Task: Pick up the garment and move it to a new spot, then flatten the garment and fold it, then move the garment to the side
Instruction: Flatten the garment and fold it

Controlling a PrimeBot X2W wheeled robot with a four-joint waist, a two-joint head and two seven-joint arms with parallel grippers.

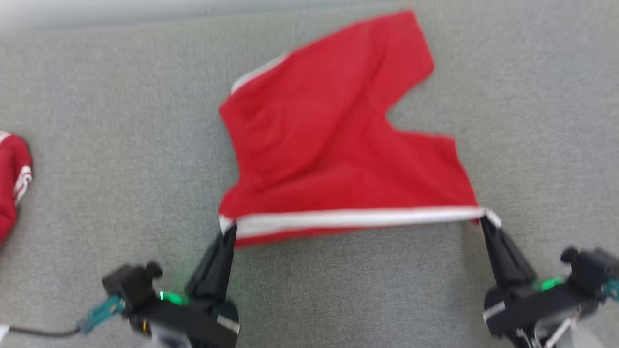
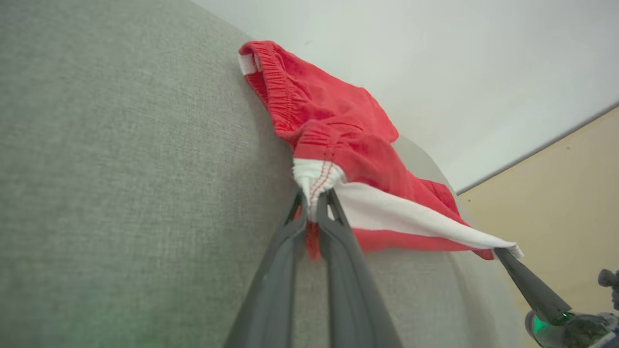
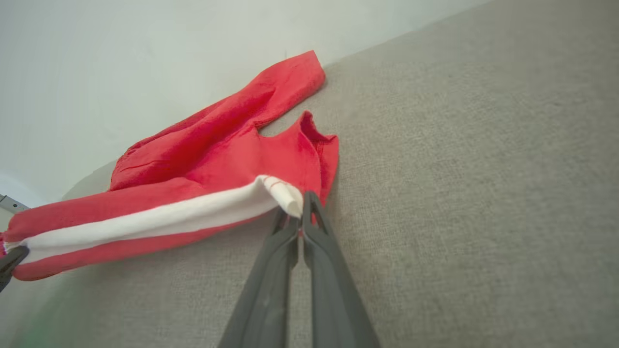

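We hold a pair of red cloth shorts with a white side stripe (image 1: 329,145) at the centre of the frame, over the grey woven surface (image 1: 96,96). Our left gripper (image 1: 228,231) is clamped on the stripe's lower-left end and our right gripper (image 1: 486,221) on its lower-right end, the stripe taut between them. A second red-and-white cloth (image 1: 12,183) lies at the left edge.

Bench (image 1: 96,96): grey woven fabric top, lightly blurred in the head view. Bundled red cloth with white stripes (image 1: 12,183) at the bench's left edge, cut off by the frame. Dark cable (image 1: 43,332) near the front-left corner. White wall (image 2: 435,58) behind the far edge, tan panel (image 2: 570,193) beside it.
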